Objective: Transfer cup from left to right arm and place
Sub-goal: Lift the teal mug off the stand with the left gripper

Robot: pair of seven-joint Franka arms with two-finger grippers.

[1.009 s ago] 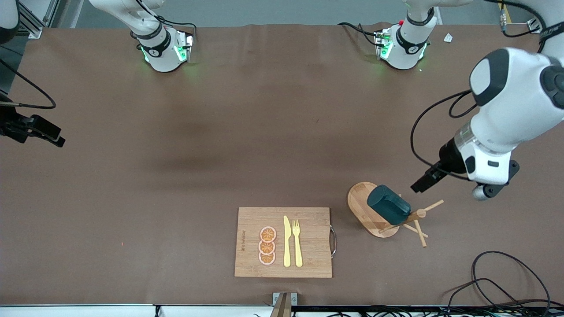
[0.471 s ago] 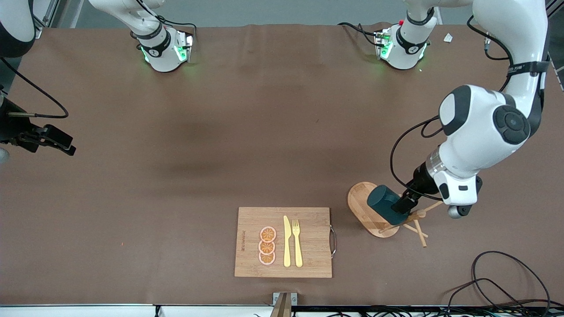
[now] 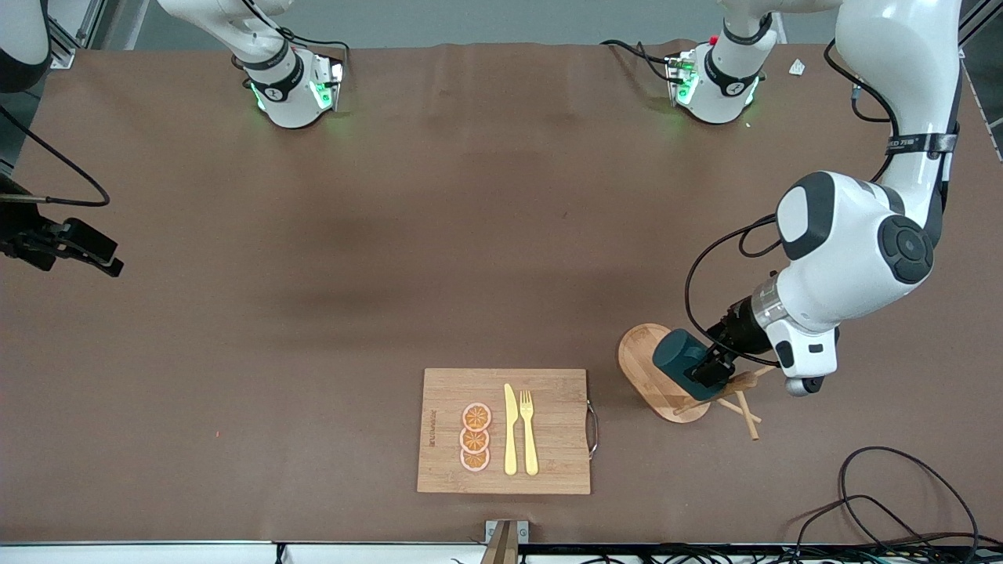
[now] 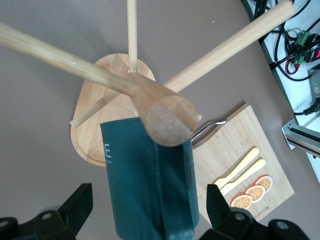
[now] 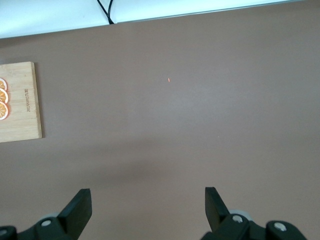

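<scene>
The dark teal cup (image 3: 678, 357) hangs tilted on a peg of a wooden mug stand (image 3: 641, 352), toward the left arm's end of the table. In the left wrist view the cup (image 4: 145, 175) sits just under the stand's round post top (image 4: 168, 118). My left gripper (image 3: 710, 368) is open, with one finger on each side of the cup (image 4: 148, 200) and gaps between fingers and cup. The cup's inside and handle are hidden. My right gripper (image 3: 90, 249) is open and empty over bare table (image 5: 147, 200) at the right arm's end, waiting.
A wooden cutting board (image 3: 556, 392) with a yellow knife (image 3: 510, 431), a fork (image 3: 529, 432) and orange slices (image 3: 475, 438) lies beside the stand, toward the right arm's end. The stand's pegs (image 3: 748, 419) stick out sideways. Black cables (image 3: 885, 501) lie at the table's near corner.
My left arm has come down and in toward the stand, and its open gripper now straddles the cup. The right gripper has shifted only slightly.
</scene>
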